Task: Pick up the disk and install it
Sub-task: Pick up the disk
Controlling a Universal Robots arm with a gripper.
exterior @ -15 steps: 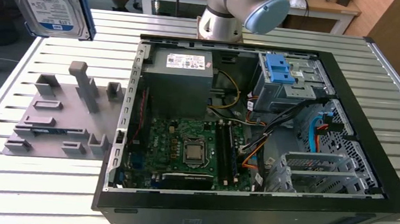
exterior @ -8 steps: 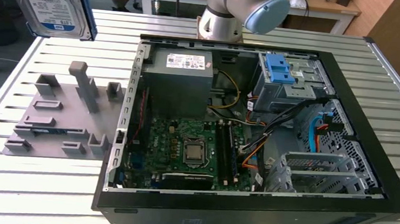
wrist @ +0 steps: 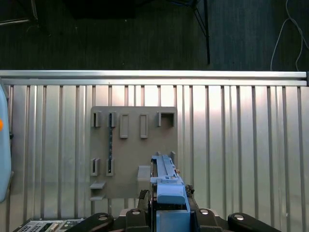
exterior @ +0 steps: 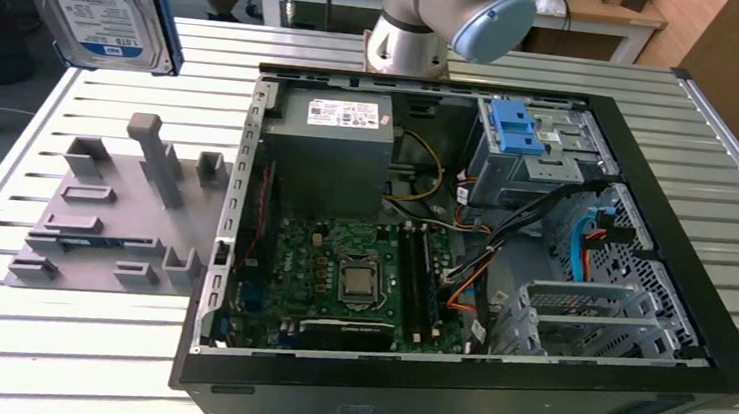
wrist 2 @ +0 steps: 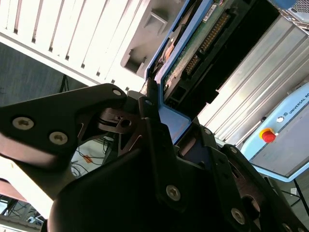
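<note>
Pick-up complete — the hand [wrist: 166,195] clamps the flat silver blue-railed hard disk [exterior: 99,3], held above the slatted metal desk [exterior: 64,341]. Installation into the open black computer case [exterior: 460,401] is not yet done.

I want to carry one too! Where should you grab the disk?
Pinch its two flat faces near one short end, coming in endwise. The disk is thin and flat, and the gripper seems to hold it that way now.
</note>
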